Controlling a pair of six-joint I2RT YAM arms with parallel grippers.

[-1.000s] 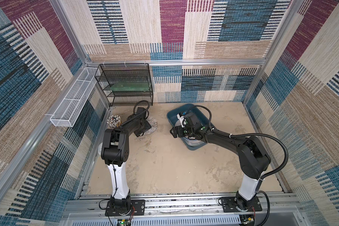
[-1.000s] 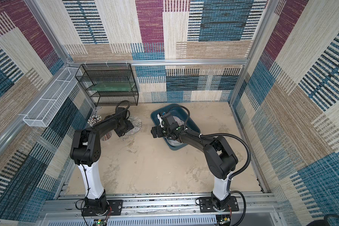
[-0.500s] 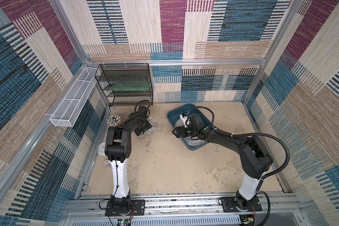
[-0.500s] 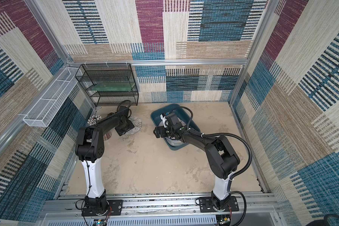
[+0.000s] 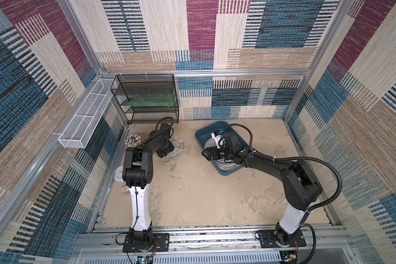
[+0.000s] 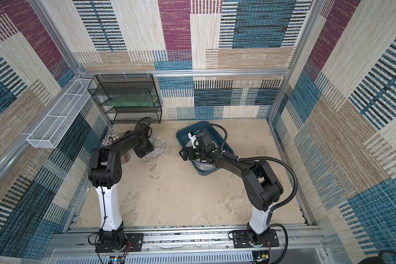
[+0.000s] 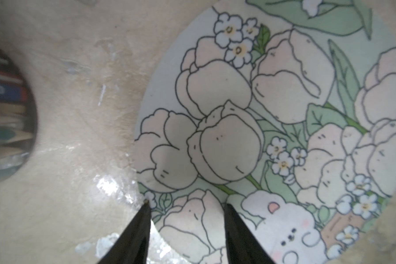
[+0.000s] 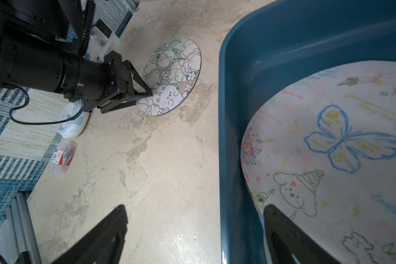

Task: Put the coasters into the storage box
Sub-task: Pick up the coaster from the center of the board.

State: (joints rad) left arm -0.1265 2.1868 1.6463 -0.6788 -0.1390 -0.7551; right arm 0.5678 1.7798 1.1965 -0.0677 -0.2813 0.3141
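A round coaster [image 7: 272,118] printed with pale flowers and a white bunny lies flat on the floor, seen in both top views [image 5: 179,146] [image 6: 158,143] and in the right wrist view [image 8: 172,75]. My left gripper [image 7: 185,203] [image 5: 164,151] is down at its rim, partly open. One fingertip [image 7: 146,205] sits just outside the edge and the other rests on the print. The teal storage box [image 5: 199,137] [image 8: 238,68] holds a stack of coasters [image 8: 329,148] [image 5: 226,165] topped by a butterfly print. Over the box's near left wall my right gripper [image 8: 194,217] [image 5: 205,154] hovers wide open and empty.
A cup of coloured pencils [image 5: 132,140] [image 7: 7,114] stands just left of the floor coaster. A pale-blue clock [image 5: 119,173] [image 8: 72,123] and a small packet [image 5: 125,190] lie by the left wall. A black mesh rack [image 5: 146,100] and a white mesh tray [image 5: 85,118] fill the back left.
My left gripper's jaws have narrowed around the floor coaster's edge. The right arm has barely moved.
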